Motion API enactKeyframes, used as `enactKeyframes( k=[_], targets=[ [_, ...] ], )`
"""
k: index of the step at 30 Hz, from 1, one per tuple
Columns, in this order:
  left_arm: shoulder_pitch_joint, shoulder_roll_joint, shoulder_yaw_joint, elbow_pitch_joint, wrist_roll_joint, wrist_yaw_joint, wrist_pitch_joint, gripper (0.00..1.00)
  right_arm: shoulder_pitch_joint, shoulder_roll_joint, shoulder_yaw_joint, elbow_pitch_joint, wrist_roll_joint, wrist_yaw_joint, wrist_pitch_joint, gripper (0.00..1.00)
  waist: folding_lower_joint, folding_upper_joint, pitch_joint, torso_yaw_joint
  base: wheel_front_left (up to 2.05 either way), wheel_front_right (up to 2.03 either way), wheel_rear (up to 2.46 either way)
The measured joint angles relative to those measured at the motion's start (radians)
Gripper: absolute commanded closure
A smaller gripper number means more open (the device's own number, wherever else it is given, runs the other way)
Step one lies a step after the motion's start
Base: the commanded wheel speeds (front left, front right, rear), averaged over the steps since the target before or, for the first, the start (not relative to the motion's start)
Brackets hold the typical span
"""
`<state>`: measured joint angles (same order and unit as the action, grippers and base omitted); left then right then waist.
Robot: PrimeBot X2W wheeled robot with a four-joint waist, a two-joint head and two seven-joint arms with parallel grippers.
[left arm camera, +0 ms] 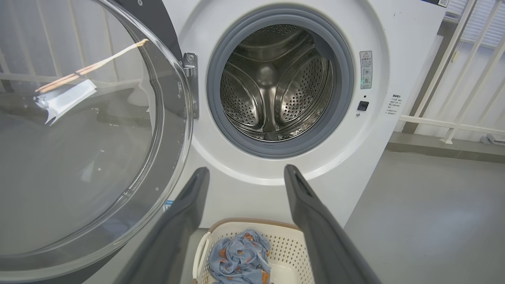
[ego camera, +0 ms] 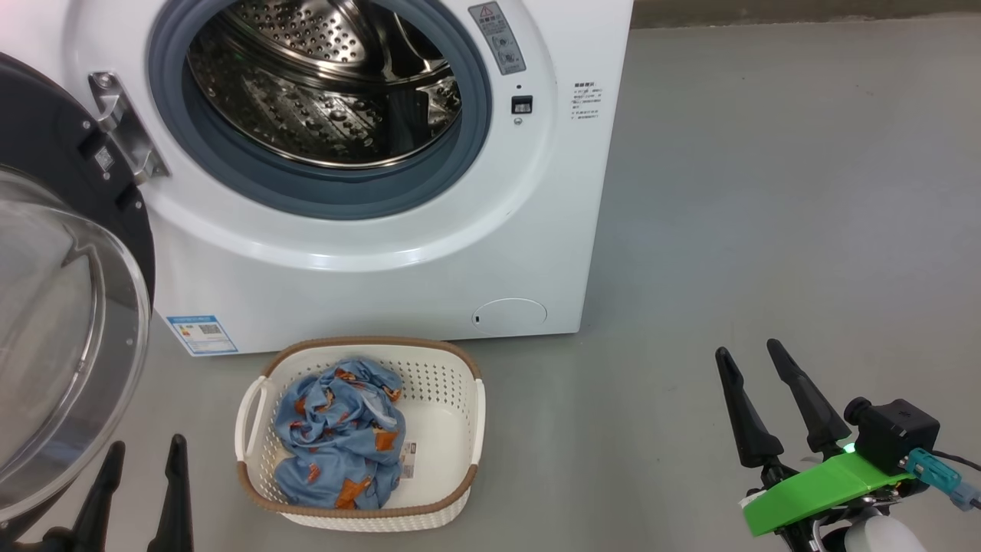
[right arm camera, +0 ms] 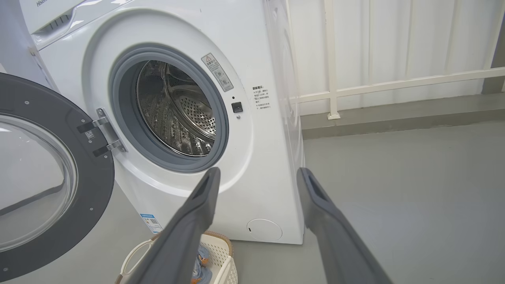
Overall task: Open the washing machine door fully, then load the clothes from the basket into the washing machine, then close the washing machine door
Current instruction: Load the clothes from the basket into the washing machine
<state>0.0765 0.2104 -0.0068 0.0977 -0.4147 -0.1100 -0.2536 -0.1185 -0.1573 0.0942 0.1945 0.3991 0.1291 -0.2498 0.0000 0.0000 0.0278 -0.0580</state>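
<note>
Left hand [ego camera: 146, 445] sat low at the bottom of the head view, fingers [ego camera: 175, 491] spread wide and holding nothing. The right hand [ego camera: 749, 351] was just as wide open and just as empty, well off to the right of the basket [ego camera: 452, 399]. The washing machine door [ego camera: 54, 307] stood swung out to the left on its hinge [ego camera: 123, 126], with the steel drum [ego camera: 322, 84] bare and gaping, so the opening step looked done and loading was the job in hand. The clothes [ego camera: 337, 433], a crumpled blue garment with orange figures, lay heaped in the left part of the basket, which sat on the floor [ego camera: 766, 192] just in front of the washing machine [ego camera: 368, 261]; no cream cloth could be made out. Next up, by the look of it: one hand down over the heap, a deep pinch into the bunched fabric, a lift clear of the basket, then up past the grey gasket [ego camera: 322, 195]. Smooth grey floor lay all round, with a white railing [right arm camera: 394, 83] against a pale wall [right arm camera: 375, 39] behind.
</note>
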Motion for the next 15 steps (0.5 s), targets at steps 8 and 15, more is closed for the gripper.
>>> enactKeyframes(
  k=[8, 15],
  targets=[
    [0.000, -0.002, 0.004, 0.000, 0.009, 0.000, 0.000, 0.00, 0.000, 0.000, 0.000, 0.000, 0.000, 0.000, 0.000, 0.00, 0.0000, 0.0000, -0.001, -0.001, 0.08, -0.08, 0.00],
    [-0.001, -0.004, 0.007, 0.000, 0.009, 0.000, 0.000, 0.00, 0.000, 0.001, 0.000, 0.000, -0.002, 0.000, 0.000, 0.00, 0.0000, 0.0000, 0.005, -0.001, 0.52, -0.52, 0.00]
  ],
)
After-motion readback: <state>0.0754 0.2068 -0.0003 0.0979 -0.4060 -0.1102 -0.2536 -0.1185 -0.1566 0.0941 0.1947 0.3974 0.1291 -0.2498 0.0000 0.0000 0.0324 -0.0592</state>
